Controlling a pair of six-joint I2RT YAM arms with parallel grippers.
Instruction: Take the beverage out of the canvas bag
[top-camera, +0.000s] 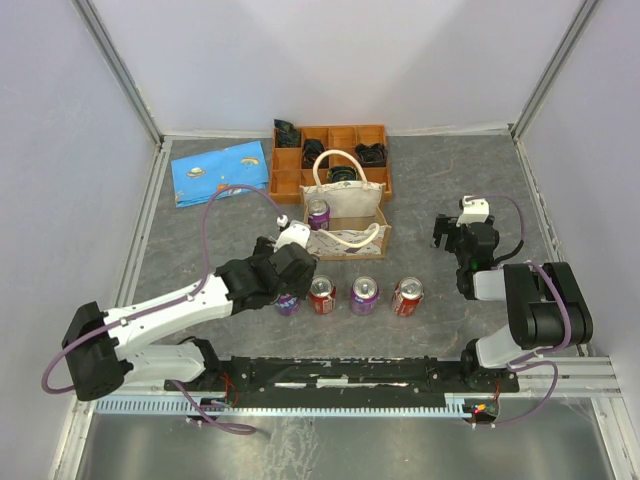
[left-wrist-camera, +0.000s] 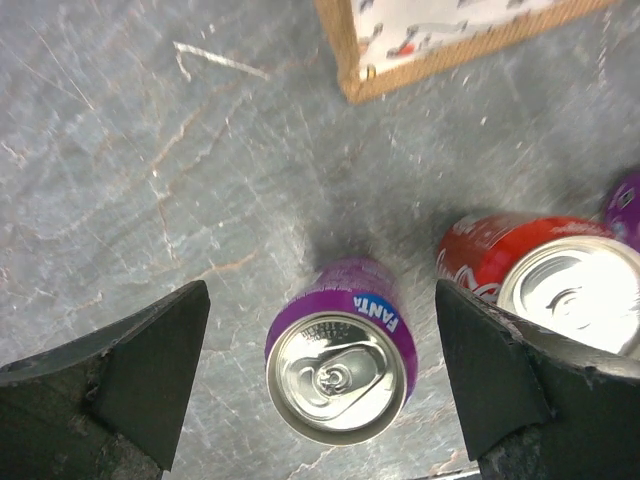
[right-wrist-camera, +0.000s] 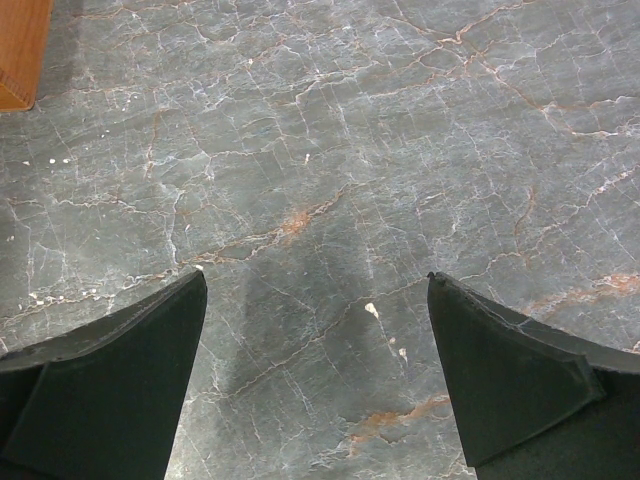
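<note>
My left claw (left-wrist-camera: 320, 300) hangs spread wide around the purple can (left-wrist-camera: 341, 372), lower centre; rising crooked could knock it into the red can (left-wrist-camera: 480, 255).

canvas bag (top-camera: 352, 222) with purple can (top-camera: 318, 213) inside, four cans (top-camera: 364, 295) in a row, left pincer (top-camera: 288, 290) over leftmost

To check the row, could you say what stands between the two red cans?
A purple can, between the left red can and the right red can; top view shows it.
</note>
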